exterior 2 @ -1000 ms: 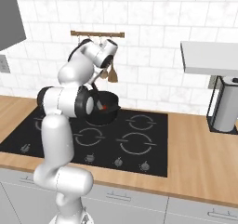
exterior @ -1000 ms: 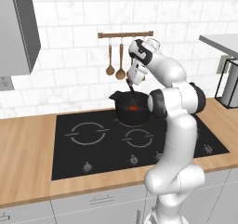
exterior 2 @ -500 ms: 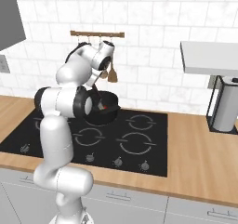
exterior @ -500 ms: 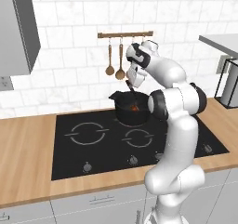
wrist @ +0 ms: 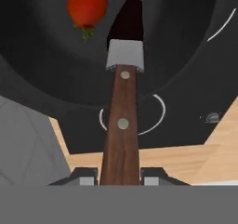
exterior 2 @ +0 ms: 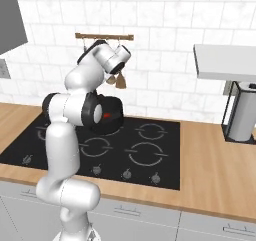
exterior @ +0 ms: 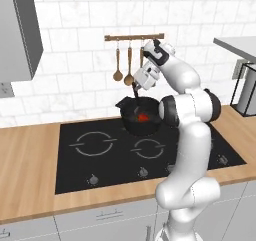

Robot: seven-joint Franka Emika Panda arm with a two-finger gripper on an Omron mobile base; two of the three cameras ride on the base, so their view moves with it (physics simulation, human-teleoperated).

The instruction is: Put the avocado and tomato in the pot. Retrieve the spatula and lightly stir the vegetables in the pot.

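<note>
Pot [exterior: 141,116] sits on the rear burner of the black hob [exterior: 100,160], close to the tiled wall; seen in the right base view too, partly behind the arm's elbow; hob set into a wooden counter [exterior: 25,165]

Tomato [wrist: 87,4] lies inside the pot, red and stem-down in the hand view; red spot shows inside the pot rim in the left base view as well; avocado [wrist: 128,21] is the dark shape on the pot floor just past the blade, beside the tomato, hard to separate from the black pot wall; so both vegetables look loaded, first part of the task done by my reading

Gripper [wrist: 120,175] is closed tight on the spatula [wrist: 122,125], both tips pressed to the wooden handle near its end; handle runs straight away from the hand, dark blade at the far end pointing down into the pot; retrieval step looks done as well

Blade sits over the pot interior, its tip near or against the avocado; cannot tell whether it touches the pot floor

Left base view: hand [exterior: 147,75] hangs above the pot's rear rim, under the utensil rail [exterior: 134,36], two wooden spoons [exterior: 123,65] hanging just beside it; spatula angles down from it into the pot

What remains, as I judge it: the light stir itself; gentle sweeps would suit, since the tomato is round and free to roll
</note>
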